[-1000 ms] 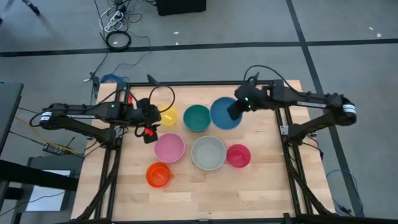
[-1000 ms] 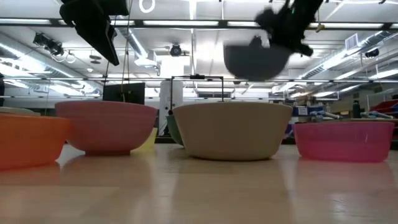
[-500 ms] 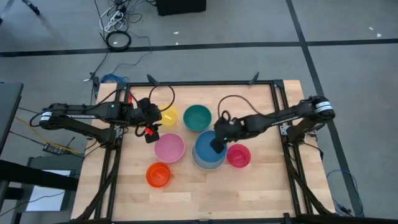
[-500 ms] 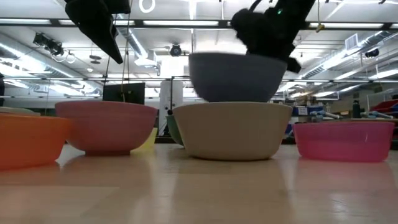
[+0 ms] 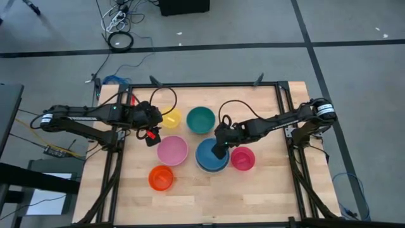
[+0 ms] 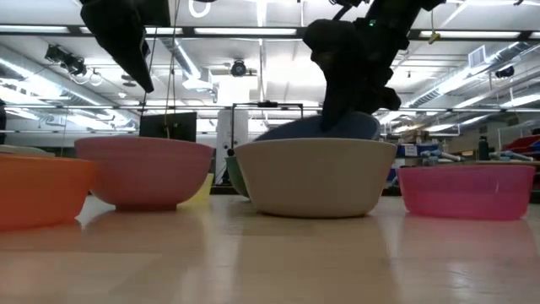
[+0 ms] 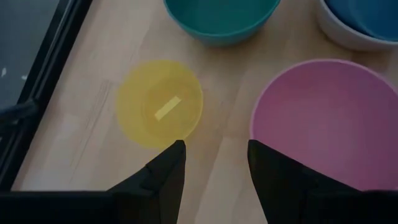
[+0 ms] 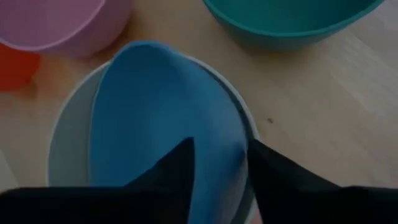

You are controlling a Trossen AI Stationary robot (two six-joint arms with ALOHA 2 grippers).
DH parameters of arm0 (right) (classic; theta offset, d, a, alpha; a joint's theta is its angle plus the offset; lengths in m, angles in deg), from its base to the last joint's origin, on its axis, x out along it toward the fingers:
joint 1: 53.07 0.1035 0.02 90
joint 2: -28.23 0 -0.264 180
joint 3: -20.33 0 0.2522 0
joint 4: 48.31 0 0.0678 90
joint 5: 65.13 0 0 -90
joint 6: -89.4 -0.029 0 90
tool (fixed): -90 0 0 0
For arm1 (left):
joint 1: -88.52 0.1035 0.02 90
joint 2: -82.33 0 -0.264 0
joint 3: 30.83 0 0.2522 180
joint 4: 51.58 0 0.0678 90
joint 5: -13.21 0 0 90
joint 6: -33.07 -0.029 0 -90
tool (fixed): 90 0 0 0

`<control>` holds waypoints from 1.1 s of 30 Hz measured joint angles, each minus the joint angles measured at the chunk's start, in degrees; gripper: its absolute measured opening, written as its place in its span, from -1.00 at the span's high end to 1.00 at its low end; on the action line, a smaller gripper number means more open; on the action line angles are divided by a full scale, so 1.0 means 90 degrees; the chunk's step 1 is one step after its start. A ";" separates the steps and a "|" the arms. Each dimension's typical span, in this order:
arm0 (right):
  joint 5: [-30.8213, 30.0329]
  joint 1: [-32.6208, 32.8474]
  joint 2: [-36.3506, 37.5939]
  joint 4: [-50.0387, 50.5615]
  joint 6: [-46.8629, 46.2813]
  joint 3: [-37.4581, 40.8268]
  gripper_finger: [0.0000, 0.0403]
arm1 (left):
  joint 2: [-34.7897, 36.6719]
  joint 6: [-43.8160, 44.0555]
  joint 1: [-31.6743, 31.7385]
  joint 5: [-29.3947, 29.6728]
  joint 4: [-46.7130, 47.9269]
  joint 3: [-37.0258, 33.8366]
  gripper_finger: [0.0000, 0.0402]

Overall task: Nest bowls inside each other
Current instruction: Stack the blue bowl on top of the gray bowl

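Observation:
The blue bowl lies tilted inside the pale grey-white bowl, near the table's middle, and part of it shows above that bowl's rim. My right gripper is over it, slanting down and open, one finger inside the blue bowl and one outside its rim. My left gripper hangs open and empty above the table at the left, between the yellow bowl and the light pink bowl. The teal bowl, magenta bowl and orange bowl stand on the table by their bases. My right gripper's fingers stand on either side of the blue bowl's rim, coming from above at a slant. I cannot tell whether either finger touches the rim. The bowl rests tilted in the grey-white bowl.
The wooden table has bare room along its near edge and at its right side. A dark metal frame runs along the table's far and side edges. Cables lie on the floor beyond the far edge.
My right gripper has carried the blue bowl from above the table's far side toward the near edge and down. The bowl, lifted clear a second ago, now sits tilted inside the grey-white bowl.

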 joint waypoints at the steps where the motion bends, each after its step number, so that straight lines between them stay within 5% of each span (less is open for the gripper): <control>1: -0.0005 0.0000 0.0000 0.0027 -0.0003 0.0000 0.24 | 0.0000 0.0011 0.0000 -0.0002 0.0002 0.0000 0.10; 15: -0.0025 0.0092 0.0788 0.0418 -0.0171 0.0000 0.04 | -0.0002 0.0024 -0.0002 -0.0024 0.0011 0.0000 0.10; 21: -0.0754 0.0221 0.1195 0.0396 -0.0224 0.0000 0.06 | -0.0002 0.0017 -0.0001 -0.0024 -0.0005 0.0000 0.10; 33: -0.0865 0.0219 0.0006 0.0173 -0.0245 0.0000 0.32 | -0.0005 0.0002 -0.0002 -0.0022 -0.0055 0.0000 0.10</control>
